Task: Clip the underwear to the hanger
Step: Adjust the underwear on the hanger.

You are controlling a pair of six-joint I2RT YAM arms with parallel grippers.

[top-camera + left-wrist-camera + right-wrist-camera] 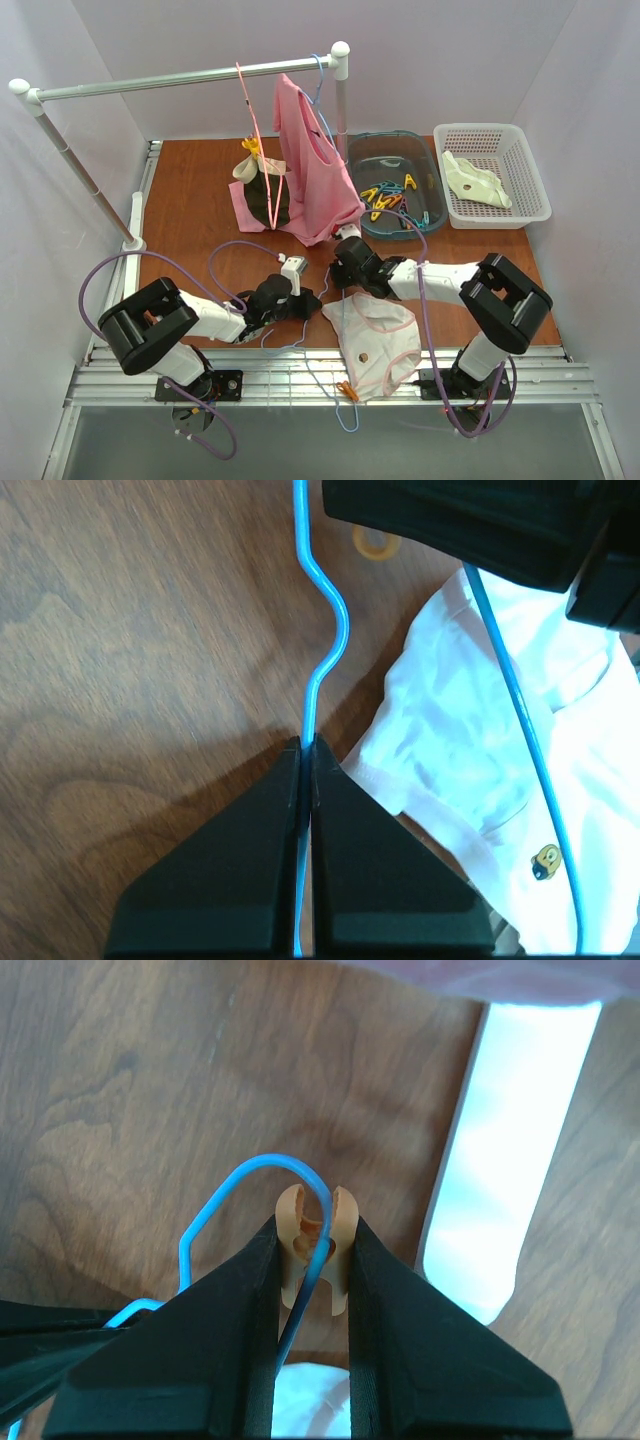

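The pale underwear with pink edging lies flat on the wooden table in front of the right arm, and also shows in the left wrist view. The light-blue wire hanger lies on the table beside and across it. My left gripper is shut on the hanger's wire, just left of the underwear. My right gripper is shut on an orange clothespin, whose mouth straddles the hanger's curved wire; it sits behind the underwear. Another orange clip sits at the underwear's near-left corner.
A white rail at the back carries a pink top and dark olive underwear on a pink hanger. A blue tub of coloured clips and a white basket with a cream garment stand at the back right.
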